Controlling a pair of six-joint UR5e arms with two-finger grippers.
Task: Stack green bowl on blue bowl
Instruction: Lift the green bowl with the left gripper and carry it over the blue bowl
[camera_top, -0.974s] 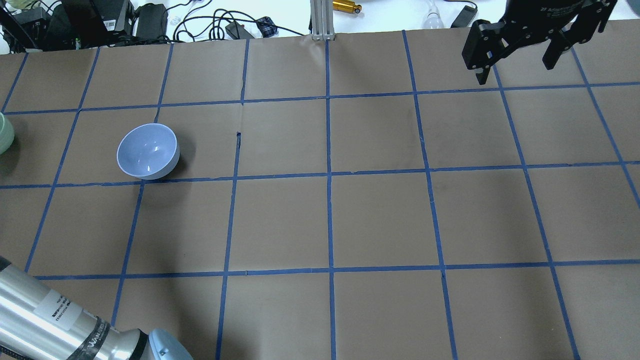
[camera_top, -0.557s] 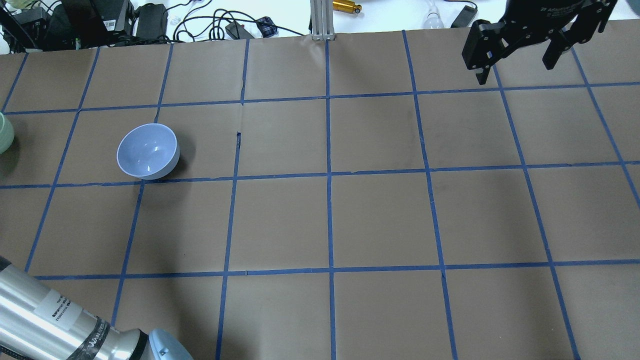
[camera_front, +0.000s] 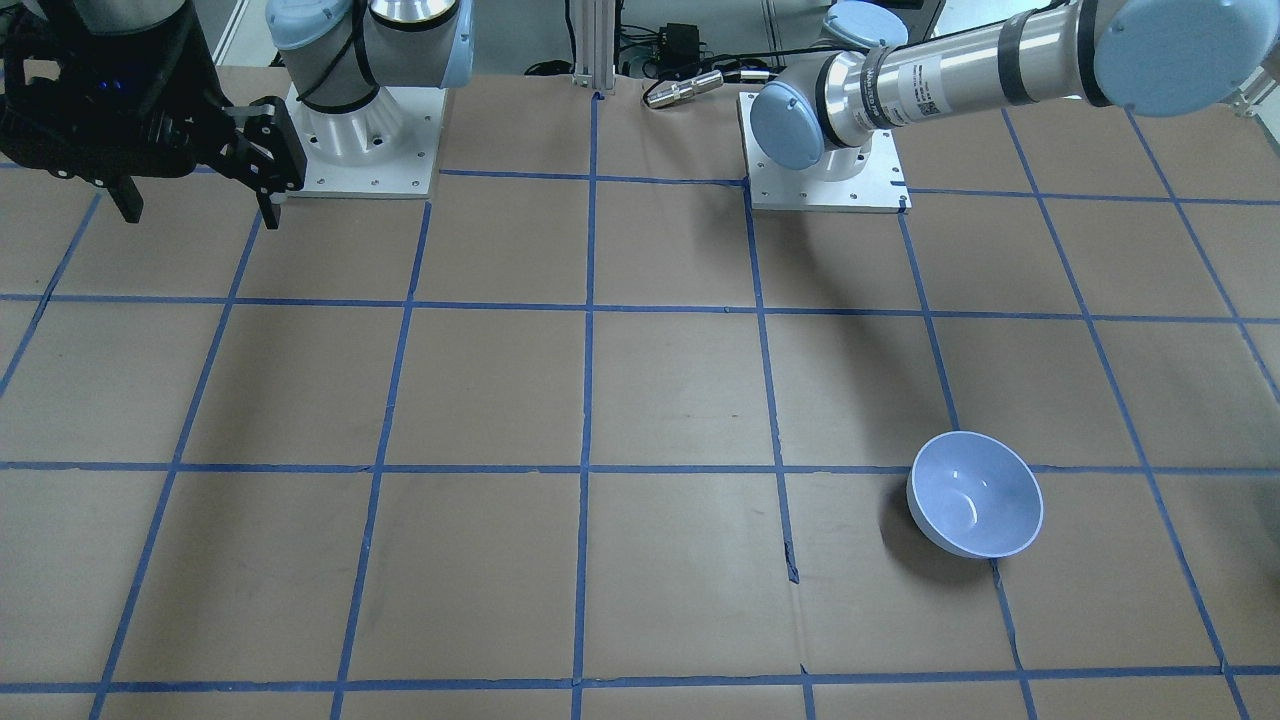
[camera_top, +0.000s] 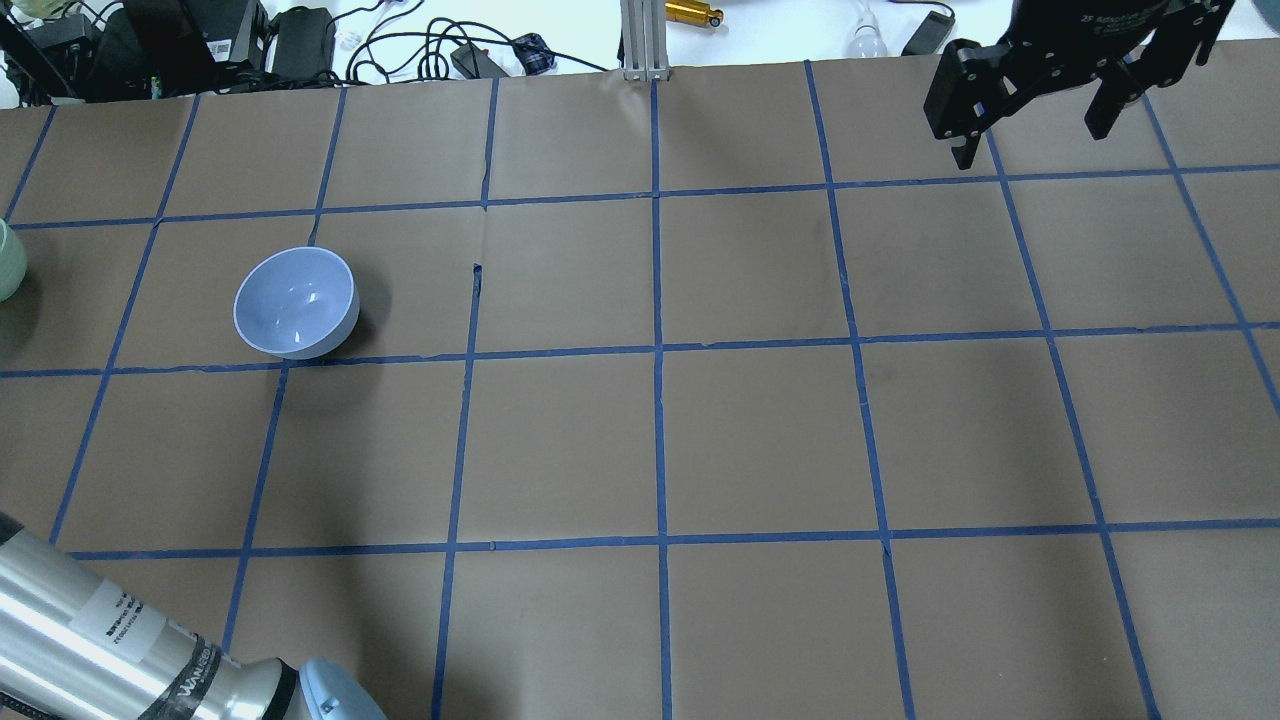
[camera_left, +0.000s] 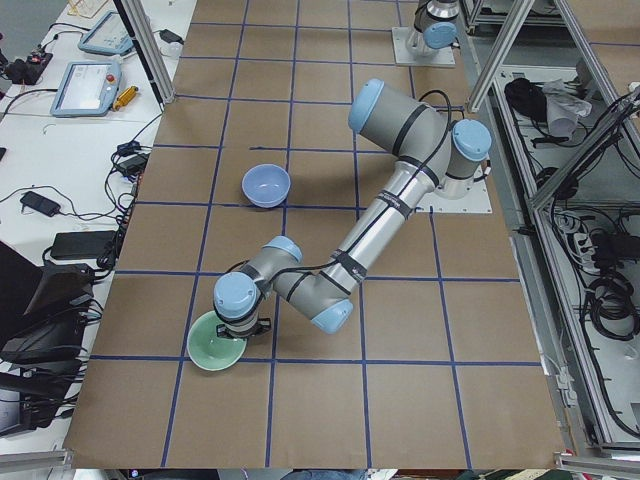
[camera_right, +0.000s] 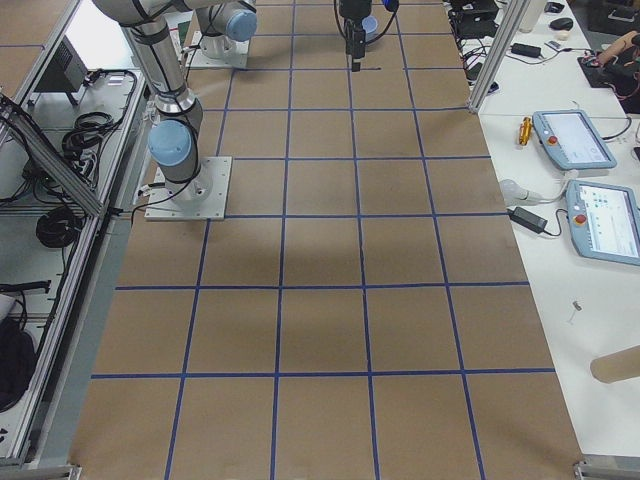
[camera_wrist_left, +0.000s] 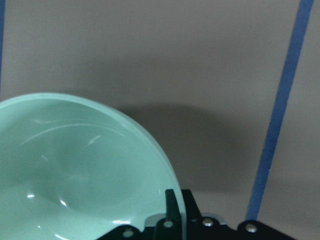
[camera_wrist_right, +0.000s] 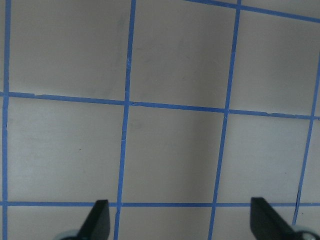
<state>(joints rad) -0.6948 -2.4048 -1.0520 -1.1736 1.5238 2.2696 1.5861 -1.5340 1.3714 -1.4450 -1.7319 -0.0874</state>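
The green bowl (camera_wrist_left: 75, 170) fills the lower left of the left wrist view. My left gripper (camera_wrist_left: 177, 197) is shut on its rim, one finger inside and one outside. A shadow lies on the paper beside the bowl. In the overhead view only a sliver of the green bowl (camera_top: 6, 262) shows at the left edge. It also shows in the exterior left view (camera_left: 215, 350) under the left wrist. The blue bowl (camera_top: 296, 302) stands upright and empty, to the right of it (camera_front: 975, 493). My right gripper (camera_top: 1030, 140) is open and empty, high over the right side of the table.
The table is brown paper with a blue tape grid. Cables and power bricks (camera_top: 300, 40) and an aluminium post (camera_top: 640, 40) line the far edge. The arms' base plates (camera_front: 820, 170) sit at the near edge. Teach pendants (camera_right: 575, 140) lie on a side table.
In the overhead view the green bowl has slid slightly further toward the left edge. The blue bowl and the right arm have not moved.
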